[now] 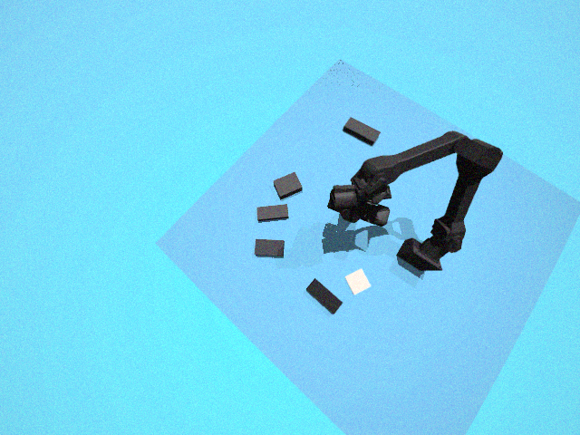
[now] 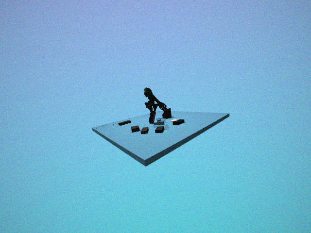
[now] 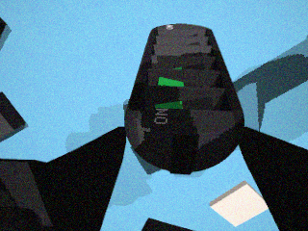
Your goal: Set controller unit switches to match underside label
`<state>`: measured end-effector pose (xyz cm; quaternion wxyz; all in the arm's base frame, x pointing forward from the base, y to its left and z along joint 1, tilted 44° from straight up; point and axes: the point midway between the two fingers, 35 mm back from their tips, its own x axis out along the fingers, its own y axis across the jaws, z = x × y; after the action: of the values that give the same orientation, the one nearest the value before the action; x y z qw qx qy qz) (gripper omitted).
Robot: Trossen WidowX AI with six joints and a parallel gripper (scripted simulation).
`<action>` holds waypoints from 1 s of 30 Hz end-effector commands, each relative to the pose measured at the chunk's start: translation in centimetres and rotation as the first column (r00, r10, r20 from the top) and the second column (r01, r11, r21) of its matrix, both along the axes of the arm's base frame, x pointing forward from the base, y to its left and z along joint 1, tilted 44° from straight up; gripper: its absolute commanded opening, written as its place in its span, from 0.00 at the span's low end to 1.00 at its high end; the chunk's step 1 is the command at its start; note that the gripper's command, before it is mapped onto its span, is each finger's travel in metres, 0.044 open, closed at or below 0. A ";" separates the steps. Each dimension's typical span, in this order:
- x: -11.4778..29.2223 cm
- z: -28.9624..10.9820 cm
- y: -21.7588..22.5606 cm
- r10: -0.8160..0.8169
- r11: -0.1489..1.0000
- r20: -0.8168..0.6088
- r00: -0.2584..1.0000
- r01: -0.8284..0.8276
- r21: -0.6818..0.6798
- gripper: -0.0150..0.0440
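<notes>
The dark grey controller unit (image 3: 185,63) (image 2: 151,117) is off the bench, tilted steeply, and held between my fingers. In the wrist view its switch face points toward the camera, with two green rocker ends (image 3: 170,82) showing and a printed "ON" mark beside them. The label side is hidden. My gripper (image 3: 181,133) (image 1: 362,209) is shut on the unit's sides, above the bench (image 1: 421,351) (image 2: 150,146) near its middle. The unit casts a dark shadow on the bench below.
Several dark blocks lie around: one at the back (image 1: 361,130), three on the left (image 1: 287,185) (image 1: 272,212) (image 1: 269,247), one at the front (image 1: 323,295). A white tile (image 1: 357,281) (image 3: 239,203) lies beside that one. The arm's base (image 1: 418,255) stands to the right.
</notes>
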<state>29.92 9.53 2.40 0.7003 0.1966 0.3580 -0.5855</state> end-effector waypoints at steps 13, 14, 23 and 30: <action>-0.6 -1.4 0.2 -0.014 1.000 -0.013 1.000 0.014 -0.006 0.83; -0.6 -1.5 0.3 -0.014 1.000 -0.013 1.000 0.014 -0.006 0.83; -0.8 -2.1 0.6 -0.014 1.000 -0.013 1.000 0.014 -0.005 0.83; -0.9 -2.6 0.8 -0.014 1.000 -0.013 1.000 0.014 -0.005 0.83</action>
<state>29.29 10.63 0.26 0.6989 0.1966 0.3593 -0.5863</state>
